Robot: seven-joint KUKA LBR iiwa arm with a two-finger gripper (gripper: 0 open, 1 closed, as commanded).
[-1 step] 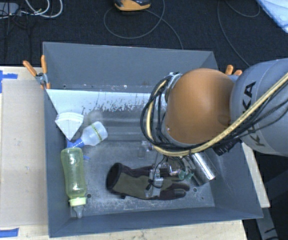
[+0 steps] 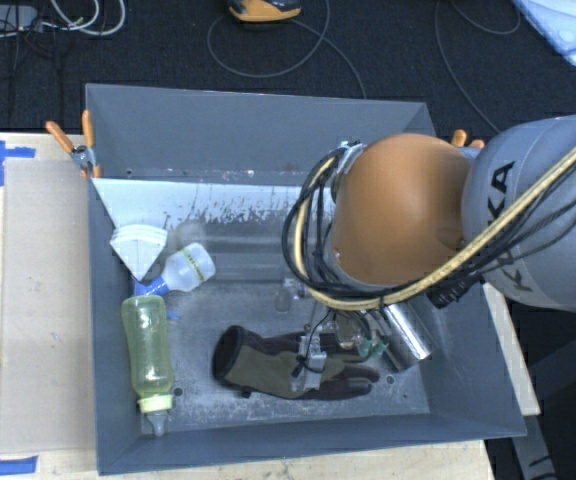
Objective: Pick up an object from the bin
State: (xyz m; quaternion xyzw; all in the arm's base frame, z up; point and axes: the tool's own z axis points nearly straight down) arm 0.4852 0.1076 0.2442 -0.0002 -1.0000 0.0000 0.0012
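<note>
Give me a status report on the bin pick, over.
Gripper low over the dark olive glove, front middle of bin. Silver cylinder close at view's right. Yellowish bottle and clear bottle apart, at view's left.

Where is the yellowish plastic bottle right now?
The yellowish plastic bottle lies along the bin's left wall in the camera view, just below a small clear bottle, left of the dark glove.

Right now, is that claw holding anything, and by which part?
Cannot tell. The claw is down on the dark olive cloth at the bin's front, toward its arm-side end; a grip isn't visible.
</note>
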